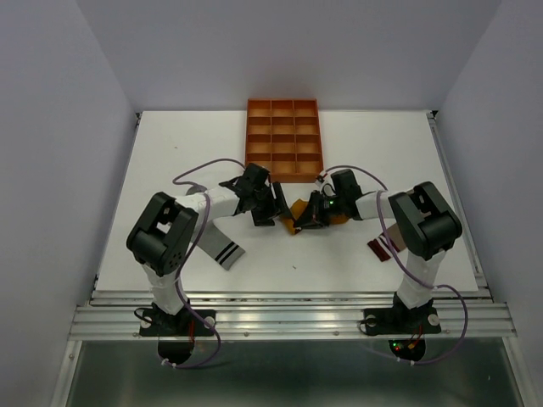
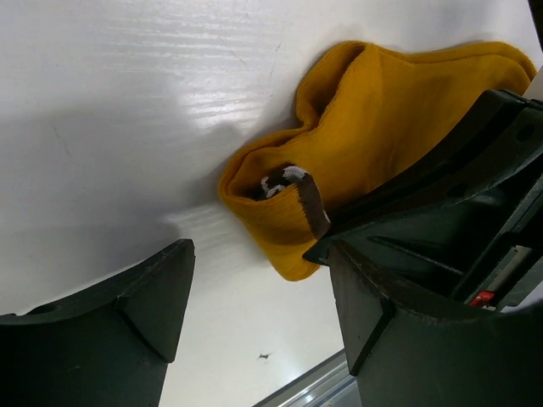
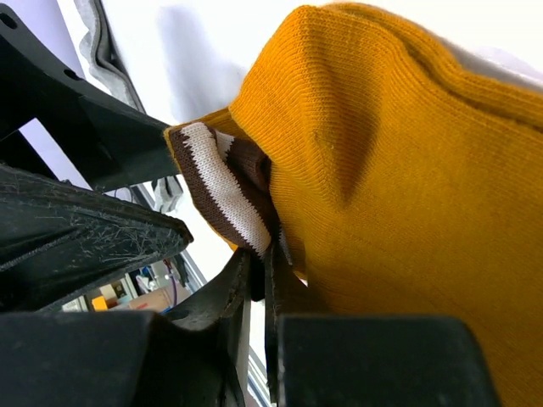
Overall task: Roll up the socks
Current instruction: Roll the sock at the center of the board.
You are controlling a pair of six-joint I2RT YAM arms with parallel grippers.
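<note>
— At mid-frame in the top view, where's the mustard sock?
— Between both grippers, long axis left-right; right gripper pinches its striped cuff, left gripper gapes just left of it

tray: orange compartmented tray, 3 cells across, flat at the far middle of the white table | surface: glossy (glare streaks in the left wrist view), small dark speck | near edge: ridged aluminium rail | surround: pale grey walls on 3 sides
</note>
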